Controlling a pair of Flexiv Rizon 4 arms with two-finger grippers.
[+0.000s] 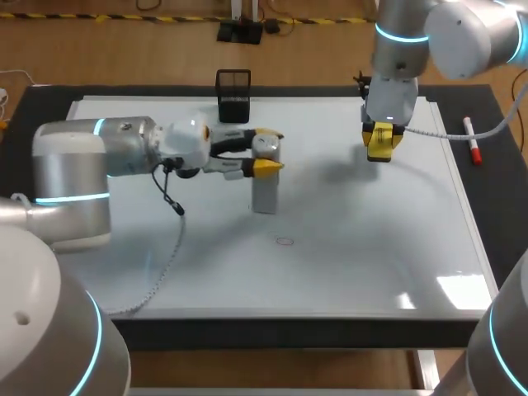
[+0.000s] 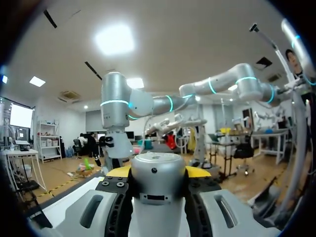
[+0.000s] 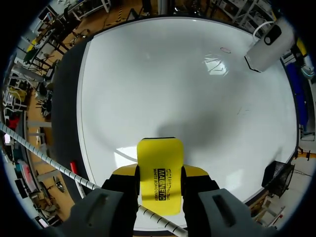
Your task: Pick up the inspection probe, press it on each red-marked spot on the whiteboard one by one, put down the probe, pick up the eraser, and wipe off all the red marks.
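Nearest, one faint red mark (image 1: 285, 241) is left unwiped on the whiteboard (image 1: 355, 264). Mid-board, the probe (image 1: 264, 194) is pinched upright by the left end effector (image 1: 270, 151), not yet put down. Far right, the eraser (image 3: 159, 168) is already gripped by the right end effector (image 1: 382, 136), so wiping's basically what's left.

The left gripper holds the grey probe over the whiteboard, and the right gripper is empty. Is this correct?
Not quite. The right gripper is not empty: it is shut on the yellow eraser, as the right wrist view shows. The left gripper does hold the probe.
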